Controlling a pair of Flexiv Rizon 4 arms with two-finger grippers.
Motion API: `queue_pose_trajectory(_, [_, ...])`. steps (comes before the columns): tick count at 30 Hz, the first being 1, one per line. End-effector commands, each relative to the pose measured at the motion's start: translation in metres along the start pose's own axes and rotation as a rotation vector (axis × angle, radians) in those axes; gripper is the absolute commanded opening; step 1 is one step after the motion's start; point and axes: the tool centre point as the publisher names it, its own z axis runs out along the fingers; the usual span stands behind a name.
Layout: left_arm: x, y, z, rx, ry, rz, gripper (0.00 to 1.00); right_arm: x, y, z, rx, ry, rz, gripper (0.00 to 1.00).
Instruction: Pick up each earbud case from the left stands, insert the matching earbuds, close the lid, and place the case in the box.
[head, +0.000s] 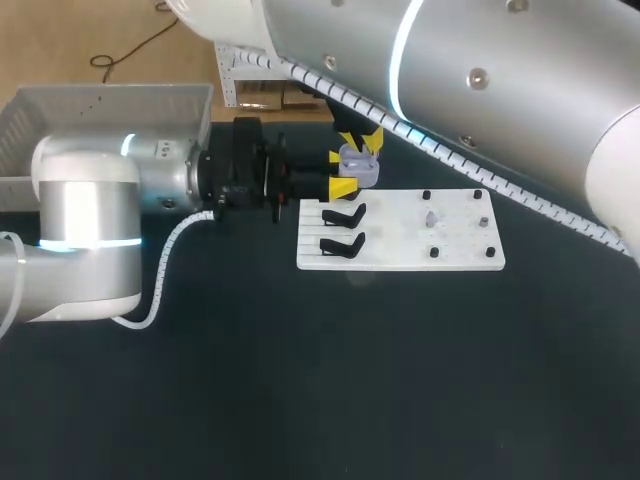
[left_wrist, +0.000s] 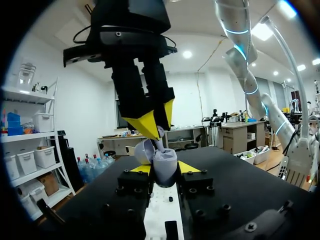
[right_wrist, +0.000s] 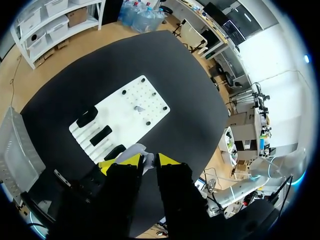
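Holding the earbud case (left_wrist: 165, 172) tight, the left gripper (left_wrist: 164, 168) has one yellow tip on each side of it, so its jaws are clamped on the case. It does this just over the white board (head: 400, 258), at the end where the stands are. The case sits upright with its lid (left_wrist: 143, 150) tipped open, so the hollow faces up.

Right above the case hangs the right gripper (left_wrist: 157, 131), pointing down at a slant. Its jaws are almost together and look pinched on a small pale earbud (left_wrist: 160, 134). So the earbud is just over the open case, and I think it has to go straight down into it. The right arm is the one to do that. The left one only has to keep the case steady.

Now the counting. I see one case and one held earbud. On the board, just beside the case, I count three black stands (right_wrist: 100, 135) in the right wrist view. The head view shows only two, with the left gripper in front of the rest. Farther along the board are five little black pegs (head: 434, 252). Among them is one small pale thing (head: 430, 217), too small to tell what it is. One box (head: 110, 100) sits well away from the board, past its stand end.
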Motion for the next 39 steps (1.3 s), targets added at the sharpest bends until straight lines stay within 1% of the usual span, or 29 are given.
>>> queue_pose_trajectory(1, [-0.001,-0.001,0.001,-0.004,-0.001,0.002,0.00,0.000,0.000,0.002,-0.003,0.000,0.000,0.00])
queue_pose_trajectory(12, [-0.001,-0.001,0.001,-0.004,-0.001,0.002,0.00,0.010,0.002,0.006,-0.004,0.002,-0.016,0.00])
queue_pose_trajectory(23, [-0.001,-0.001,0.001,-0.004,-0.001,0.002,0.00,0.013,0.001,0.010,-0.006,0.010,-0.020,0.00])
queue_pose_trajectory(39, [-0.001,-0.001,0.001,-0.004,-0.001,0.002,0.00,0.006,-0.004,0.013,-0.056,0.069,0.006,0.00])
